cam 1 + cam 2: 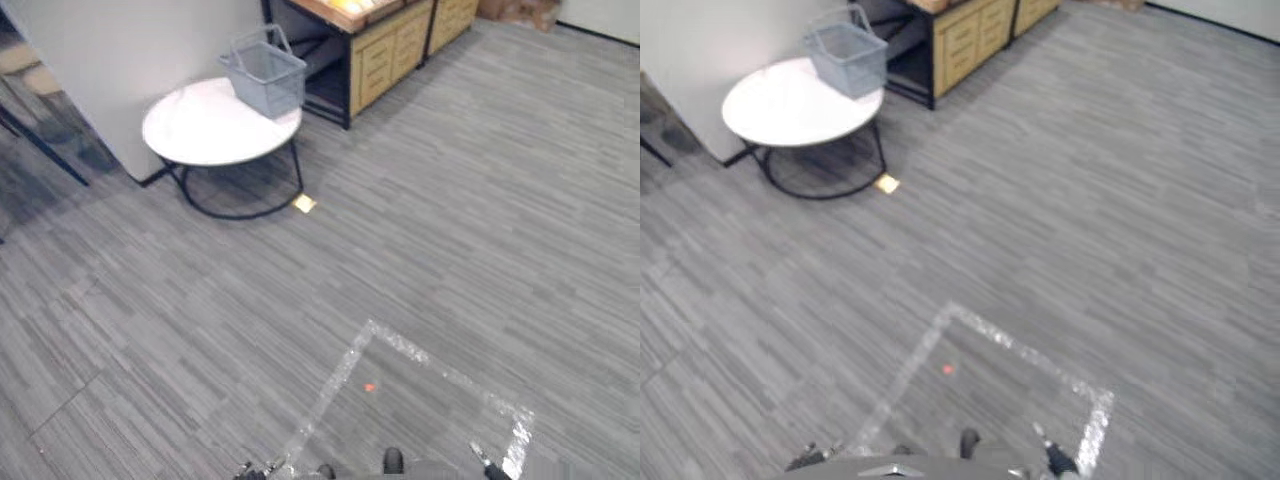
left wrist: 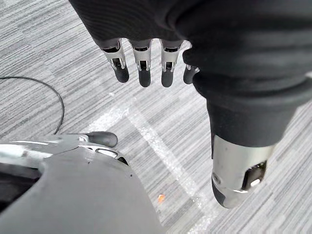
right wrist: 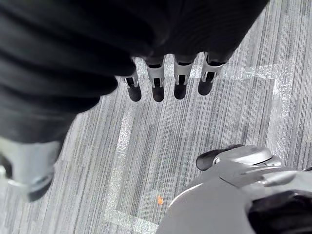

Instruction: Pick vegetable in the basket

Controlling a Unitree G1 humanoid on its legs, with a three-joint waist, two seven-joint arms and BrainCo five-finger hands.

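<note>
Carpet (image 1: 480,200) in grey streaked planks runs wide and bare between the robot and a round white table (image 1: 190,130) on a black wire frame, far off at the upper left against a white wall (image 1: 130,40). A grey mesh basket (image 1: 265,75) with a raised handle stands at the table's far right edge, just beside a wooden drawer cabinet (image 1: 395,50) that is cut off by the top edge. What lies inside the basket cannot be made out. Silvery tape (image 1: 430,358) outlines a square on the floor close by. Both the left hand (image 2: 144,68) and the right hand (image 3: 157,83) hang over the carpet, fingers straight, holding nothing.
</note>
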